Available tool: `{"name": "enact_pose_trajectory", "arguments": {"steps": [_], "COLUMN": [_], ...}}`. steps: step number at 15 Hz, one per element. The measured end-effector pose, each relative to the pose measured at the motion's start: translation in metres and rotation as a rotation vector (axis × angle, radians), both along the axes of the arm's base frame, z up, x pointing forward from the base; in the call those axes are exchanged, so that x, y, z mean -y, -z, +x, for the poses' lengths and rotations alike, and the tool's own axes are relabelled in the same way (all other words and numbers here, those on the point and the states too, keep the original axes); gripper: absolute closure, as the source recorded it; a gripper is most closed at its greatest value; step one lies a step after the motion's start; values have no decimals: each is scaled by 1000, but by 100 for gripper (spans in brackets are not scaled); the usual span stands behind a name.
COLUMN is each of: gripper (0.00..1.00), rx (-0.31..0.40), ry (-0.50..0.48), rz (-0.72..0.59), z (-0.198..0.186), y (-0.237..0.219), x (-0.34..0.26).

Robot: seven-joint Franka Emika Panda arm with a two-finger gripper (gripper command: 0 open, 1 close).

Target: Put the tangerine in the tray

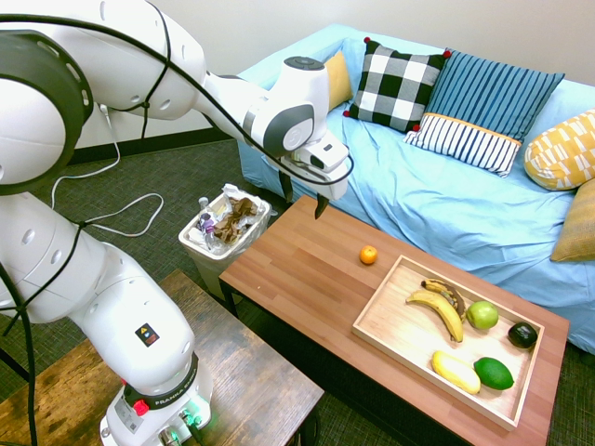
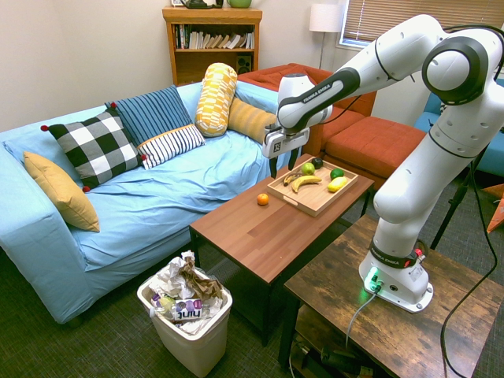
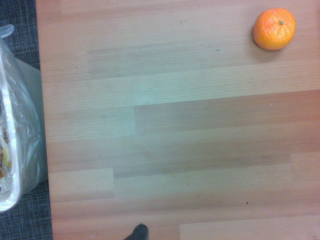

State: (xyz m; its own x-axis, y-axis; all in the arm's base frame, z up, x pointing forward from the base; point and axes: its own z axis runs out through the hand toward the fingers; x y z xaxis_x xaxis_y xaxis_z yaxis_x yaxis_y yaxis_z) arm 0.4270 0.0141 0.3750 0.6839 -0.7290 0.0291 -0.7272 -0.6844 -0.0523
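The gripper [image 1: 304, 198] was poised above the coffee table [image 1: 297, 255], its fingers spread wide with nothing between them. The tangerine [image 1: 368, 255] lay below the end effector and off toward the tray [image 1: 374, 302], on bare wood just outside the rim. No part of the transfer appeared done: approach, grasp, lift and release all remained. The tray, farther from the end effector, held bananas [image 1: 441, 310] and other fruit (the green apple [image 1: 482, 315] among them). Beside the table stood a blue-covered sofa [image 1: 400, 186] and, nearer the gripper, a lined trash bin [image 1: 223, 228].
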Motion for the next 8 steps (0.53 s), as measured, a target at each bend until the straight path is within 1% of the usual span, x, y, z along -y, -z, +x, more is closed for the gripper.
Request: {"name": "enact_pose_trajectory", "arguments": {"steps": [2,4,6,8], "gripper": [0,0,0,0], "rx": [5,33,53,45], "ry": [0,23,85,159], "rz": [1,1,-8,-18], "z": [3,18,46,81], "y": [0,9,32,67], "x": [0,0,5,14]}}
